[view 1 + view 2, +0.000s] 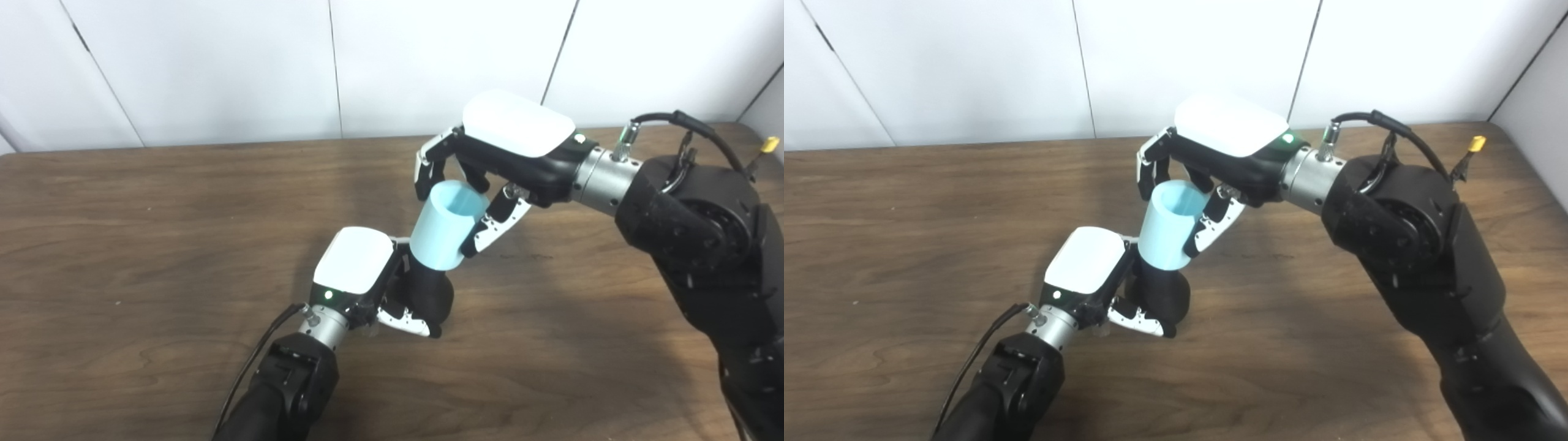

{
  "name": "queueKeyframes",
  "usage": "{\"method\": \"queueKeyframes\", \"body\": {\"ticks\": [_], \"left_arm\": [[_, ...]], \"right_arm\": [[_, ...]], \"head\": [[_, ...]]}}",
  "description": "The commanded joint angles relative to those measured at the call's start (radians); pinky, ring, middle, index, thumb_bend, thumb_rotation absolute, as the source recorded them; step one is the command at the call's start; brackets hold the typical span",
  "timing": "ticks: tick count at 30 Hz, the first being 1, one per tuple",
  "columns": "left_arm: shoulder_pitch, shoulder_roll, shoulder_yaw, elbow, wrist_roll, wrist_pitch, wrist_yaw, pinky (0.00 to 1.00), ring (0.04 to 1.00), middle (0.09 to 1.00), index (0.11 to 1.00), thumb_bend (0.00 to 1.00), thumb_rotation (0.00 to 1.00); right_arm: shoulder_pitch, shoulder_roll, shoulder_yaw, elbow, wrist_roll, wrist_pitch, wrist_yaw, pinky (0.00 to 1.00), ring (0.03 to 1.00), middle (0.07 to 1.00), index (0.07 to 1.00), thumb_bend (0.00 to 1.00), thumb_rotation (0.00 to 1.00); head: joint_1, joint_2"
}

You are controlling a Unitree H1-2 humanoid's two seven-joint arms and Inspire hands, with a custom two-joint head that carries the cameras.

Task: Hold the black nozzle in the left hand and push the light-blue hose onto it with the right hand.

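Note:
My left hand (367, 275) is shut on the black nozzle (432, 294), holding it just above the wooden table (153, 245) near the middle. The light-blue hose (444, 225), a short open tube, sits tilted on the nozzle's upper end and covers that end. My right hand (490, 165) comes from the upper right and is shut on the hose, with fingers (1150, 166) on its far side and the thumb (1213, 226) on its near side. The hose's open top faces up toward the right palm. The nozzle's tip is hidden inside the hose.
A white panelled wall (245, 67) runs behind the table's far edge. A black cable (704, 131) loops over the right forearm, and a small yellow connector (769, 144) sticks out at the far right.

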Motion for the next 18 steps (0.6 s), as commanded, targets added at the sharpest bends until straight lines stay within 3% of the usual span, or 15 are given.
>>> {"method": "queueKeyframes", "body": {"ticks": [1,8,18], "left_arm": [[-0.020,-0.011,0.000,-0.035,0.014,0.004,0.008,0.47,0.562,0.498,0.481,0.52,0.00],[-0.022,-0.008,-0.004,-0.042,0.015,0.004,-0.004,0.47,0.561,0.503,0.480,0.52,0.00],[-0.025,-0.010,-0.008,-0.035,0.021,0.005,-0.002,0.47,0.561,0.502,0.479,0.52,0.00]], "right_arm": [[-0.041,-0.005,-0.019,-0.012,-0.005,-0.010,-0.029,0.31,0.368,0.501,0.518,0.51,0.00],[-0.040,-0.007,-0.017,-0.015,-0.011,-0.009,-0.023,0.33,0.376,0.510,0.509,0.51,0.00],[-0.048,0.008,-0.011,-0.013,-0.019,-0.022,-0.026,0.27,0.353,0.483,0.532,0.51,0.00]], "head": [[-0.003,0.002],[-0.002,0.004],[-0.002,0.007]]}}
